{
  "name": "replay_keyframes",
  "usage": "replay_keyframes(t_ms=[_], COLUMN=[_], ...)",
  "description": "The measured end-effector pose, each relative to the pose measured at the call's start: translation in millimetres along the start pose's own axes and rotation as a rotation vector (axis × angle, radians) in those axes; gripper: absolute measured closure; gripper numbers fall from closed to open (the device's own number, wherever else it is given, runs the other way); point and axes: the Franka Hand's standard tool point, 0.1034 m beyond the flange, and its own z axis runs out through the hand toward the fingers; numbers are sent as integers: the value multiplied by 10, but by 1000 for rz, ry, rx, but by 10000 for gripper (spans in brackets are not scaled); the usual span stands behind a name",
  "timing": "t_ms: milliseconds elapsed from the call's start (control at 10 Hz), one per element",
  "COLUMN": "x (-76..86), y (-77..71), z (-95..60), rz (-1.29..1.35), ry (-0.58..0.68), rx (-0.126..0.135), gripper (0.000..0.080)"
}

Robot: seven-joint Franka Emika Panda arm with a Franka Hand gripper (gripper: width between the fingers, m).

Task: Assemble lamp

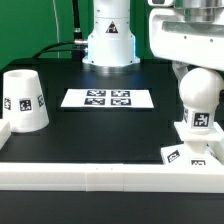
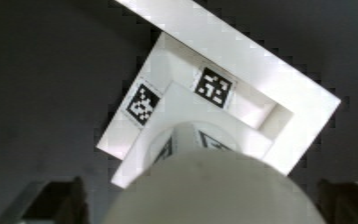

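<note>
The white round-topped bulb (image 1: 198, 98) stands upright on the flat square base (image 1: 180, 152) at the exterior view's right, near the front rail. My gripper (image 1: 197, 66) hangs straight above the bulb's top. In the wrist view the bulb's dome (image 2: 211, 185) fills the space between my two dark fingers (image 2: 55, 200), which stand wide apart with gaps on both sides. The gripper (image 2: 197, 202) is open. The tagged base (image 2: 265, 95) shows beyond the dome. The tapered shade (image 1: 22, 100) stands mouth down at the exterior view's left.
The marker board (image 1: 108, 98) lies flat in the middle of the black table. A long white rail (image 1: 100, 176) runs along the front, and another along the left edge. The robot's white pedestal (image 1: 108, 40) stands at the back centre.
</note>
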Motion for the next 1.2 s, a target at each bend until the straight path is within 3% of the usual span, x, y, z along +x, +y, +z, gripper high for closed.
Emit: replay_keyframes(t_ms=[1200], x=[40], y=[-24], z=[-25], rz=[-1093], ry=[23], rx=[1], gripper=[100])
